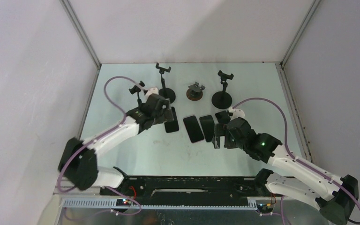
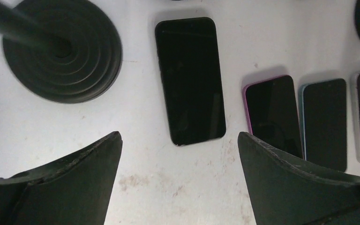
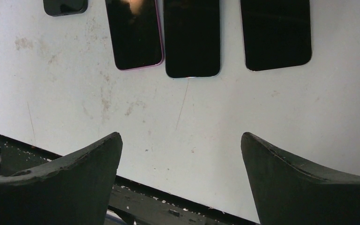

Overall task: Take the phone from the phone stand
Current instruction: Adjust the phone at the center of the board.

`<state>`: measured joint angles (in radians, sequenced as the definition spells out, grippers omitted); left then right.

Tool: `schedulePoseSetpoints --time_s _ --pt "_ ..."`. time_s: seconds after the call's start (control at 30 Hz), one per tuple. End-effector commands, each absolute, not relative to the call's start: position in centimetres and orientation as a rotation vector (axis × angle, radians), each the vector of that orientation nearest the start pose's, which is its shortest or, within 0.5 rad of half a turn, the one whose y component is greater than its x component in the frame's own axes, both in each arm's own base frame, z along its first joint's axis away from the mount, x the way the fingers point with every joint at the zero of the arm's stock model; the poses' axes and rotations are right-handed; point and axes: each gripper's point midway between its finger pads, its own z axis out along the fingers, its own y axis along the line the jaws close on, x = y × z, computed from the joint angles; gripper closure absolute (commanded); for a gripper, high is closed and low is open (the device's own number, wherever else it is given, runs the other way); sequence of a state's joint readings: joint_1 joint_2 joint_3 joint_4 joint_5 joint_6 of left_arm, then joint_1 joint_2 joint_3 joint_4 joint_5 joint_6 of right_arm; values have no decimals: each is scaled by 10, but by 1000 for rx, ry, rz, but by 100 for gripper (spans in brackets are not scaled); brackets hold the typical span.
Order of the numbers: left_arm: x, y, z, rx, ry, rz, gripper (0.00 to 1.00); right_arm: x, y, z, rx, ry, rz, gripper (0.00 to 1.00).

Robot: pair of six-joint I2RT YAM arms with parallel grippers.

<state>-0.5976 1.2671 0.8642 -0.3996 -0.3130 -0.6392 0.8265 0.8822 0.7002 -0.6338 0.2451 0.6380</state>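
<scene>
Phone (image 2: 190, 79): black, screen up, lying flat on the bench (image 1: 136, 154). It is off every stand and sits just beside the ribbed round base of the nearest phone stand (image 2: 61, 49).

Bench: pale surface, scuffed and stained toward the front edge, enclosed by white panels on three sides.

Left arm (image 1: 112, 136): extended to mid-bench. The left fingers (image 2: 75, 187) are spread wide, released, with nothing between them. They hang over the near end of the phone, and no contact is visible.

Right arm (image 1: 300, 164): extended toward the centre from the right. The right fingers (image 3: 300, 183) are likewise spread apart and hold nothing. They are over bare bench on the near side of the row of phones.

Stands: the top view shows four on the far half of the bench.
- Two pole stands with clamp heads stand on round black bases (image 1: 167, 93) (image 1: 222, 98).
- A third pole stand (image 1: 137, 89) has its base hidden behind the left arm.
- A low stand (image 1: 195, 92) sits on a brownish base between the two black bases.

Other phones: three more lie flat, screens up, in a row to the right of the black phone, side by side and not touching.
- A pink-edged phone (image 2: 272, 115).
- A blue-edged phone (image 2: 325, 123).
- A dark fourth phone (image 3: 275, 33), nearest the right arm.
</scene>
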Motion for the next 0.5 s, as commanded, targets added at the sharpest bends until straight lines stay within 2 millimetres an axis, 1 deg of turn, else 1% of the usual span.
schedulePoseSetpoints --time_s 0.0,0.13,0.17,0.2,0.23,0.27,0.3,0.33,0.37,0.47 --pt "323 -183 117 -202 2361 -163 0 185 169 139 -85 2360 413 1" --pt "337 -199 100 -151 2403 -133 0 181 167 133 -84 2374 410 1" --pt "338 -199 95 -144 2420 -112 0 180 166 133 -85 2376 412 1" --pt "343 -200 89 -142 2432 -79 0 180 166 131 -80 2381 408 1" --pt "342 -197 84 -137 2454 -44 0 179 165 131 -80 2381 407 1" --pt "347 -197 76 -136 2469 -6 0 179 165 130 -77 2384 406 1" --pt "346 -196 73 -130 2483 18 0 178 165 129 -77 2384 407 1" --pt "350 -197 68 -127 2493 40 0 178 165 129 -76 2386 407 1" --pt "351 -197 66 -126 2502 52 0 178 165 129 -75 2385 408 1" --pt "356 -204 55 -114 2523 47 0 177 164 128 -78 2387 404 1"
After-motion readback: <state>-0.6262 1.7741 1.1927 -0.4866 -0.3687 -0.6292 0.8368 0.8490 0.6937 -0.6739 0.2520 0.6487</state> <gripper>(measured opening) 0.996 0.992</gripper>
